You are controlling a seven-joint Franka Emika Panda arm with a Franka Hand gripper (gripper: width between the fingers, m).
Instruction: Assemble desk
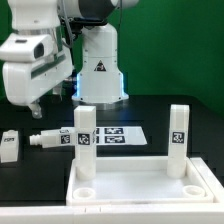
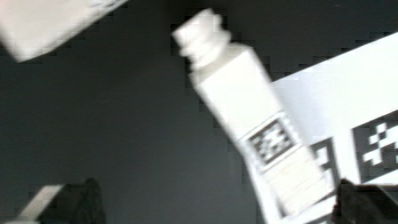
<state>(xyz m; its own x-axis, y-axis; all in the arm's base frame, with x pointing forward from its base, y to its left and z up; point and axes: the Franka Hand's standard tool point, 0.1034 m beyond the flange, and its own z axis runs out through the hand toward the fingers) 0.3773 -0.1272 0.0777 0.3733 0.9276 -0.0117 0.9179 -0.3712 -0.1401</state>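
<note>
The white desk top (image 1: 135,188) lies at the front of the exterior view with two white tagged legs standing upright in it, one (image 1: 84,140) at the back left and one (image 1: 178,135) at the back right. A loose leg (image 1: 50,139) (image 2: 246,105) lies flat on the black table, its tag facing up. My gripper (image 1: 36,106) (image 2: 222,208) hangs open above that leg and holds nothing. In the wrist view the leg's tagged end lies close to one dark finger (image 2: 375,205). The other finger (image 2: 71,205) is over bare table.
The marker board (image 1: 112,135) (image 2: 352,105) lies flat right beside the loose leg. Another white tagged piece (image 1: 9,147) sits at the exterior view's far left, and a white piece (image 2: 45,25) shows at the wrist view's corner. The robot's base (image 1: 100,65) stands behind.
</note>
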